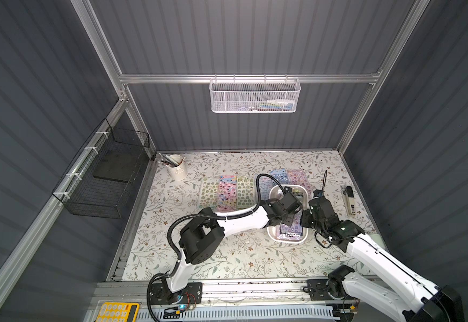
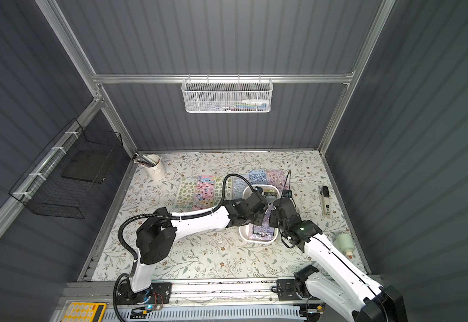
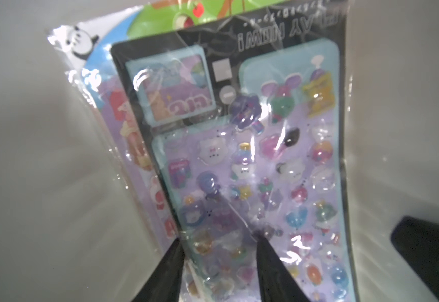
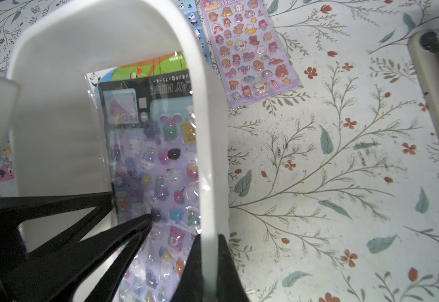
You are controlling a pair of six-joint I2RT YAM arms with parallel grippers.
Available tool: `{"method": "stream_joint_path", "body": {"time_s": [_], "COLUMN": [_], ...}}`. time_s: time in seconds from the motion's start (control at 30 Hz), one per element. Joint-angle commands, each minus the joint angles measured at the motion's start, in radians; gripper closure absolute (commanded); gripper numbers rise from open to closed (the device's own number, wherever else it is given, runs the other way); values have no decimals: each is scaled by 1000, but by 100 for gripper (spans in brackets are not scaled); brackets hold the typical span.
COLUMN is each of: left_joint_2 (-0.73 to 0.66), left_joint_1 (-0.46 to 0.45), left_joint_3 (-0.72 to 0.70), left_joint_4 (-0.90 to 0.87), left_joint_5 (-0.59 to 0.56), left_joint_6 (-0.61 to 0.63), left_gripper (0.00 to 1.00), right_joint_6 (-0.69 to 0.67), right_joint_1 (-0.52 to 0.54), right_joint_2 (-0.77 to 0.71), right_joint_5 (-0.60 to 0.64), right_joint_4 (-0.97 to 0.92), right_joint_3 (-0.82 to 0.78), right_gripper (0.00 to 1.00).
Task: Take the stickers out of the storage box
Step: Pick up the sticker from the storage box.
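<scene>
Grey ribbed walls, floral-print desk (image 1: 227, 259). The task is partly done. Six long glossy rectangular sheets of cartoon stickers (image 1: 227, 192), in green, pink, blue and purple, lie flat in a row toward the desk's far edge, already out. The shallow white smooth-walled plastic storage box (image 1: 271, 235) sits right of desk centre, its far end just beside the rightmost sheets. Still inside is a purple top sheet (image 3: 252, 170) with a black header in a clear sleeve, with at least one more under it (a green-blue corner shows). How many are left is unclear. The left gripper (image 3: 219, 243) is down in the box, jaws part-way apart, tips on the top sheet, no pinch visible. The right gripper (image 4: 210, 241) is clamped tight on the box's long wall, likely steadying it. What remains is to lift the top sheet out, then the rest.
</scene>
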Motion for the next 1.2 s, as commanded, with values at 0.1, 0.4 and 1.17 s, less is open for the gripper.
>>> {"method": "stream_joint_path", "body": {"time_s": [0.1,0.4,1.17], "left_joint_2": [-63,-139,-179], "left_joint_1": [-2,-2,22], "left_joint_3": [-65,-159,-293], "left_joint_4": [71,224,364], "left_joint_5": [58,130,155], "left_joint_6": [3,26,4], "left_gripper": [58,61,80], "right_joint_6": [17,22,22], "right_joint_1": [3,3,3], "right_joint_2": [-3,23,40], "right_joint_5": [-29,-36,-43], "right_joint_4": [92,117,130], "right_joint_3": [-7,-17,-19], "right_gripper": [100,100,100]}}
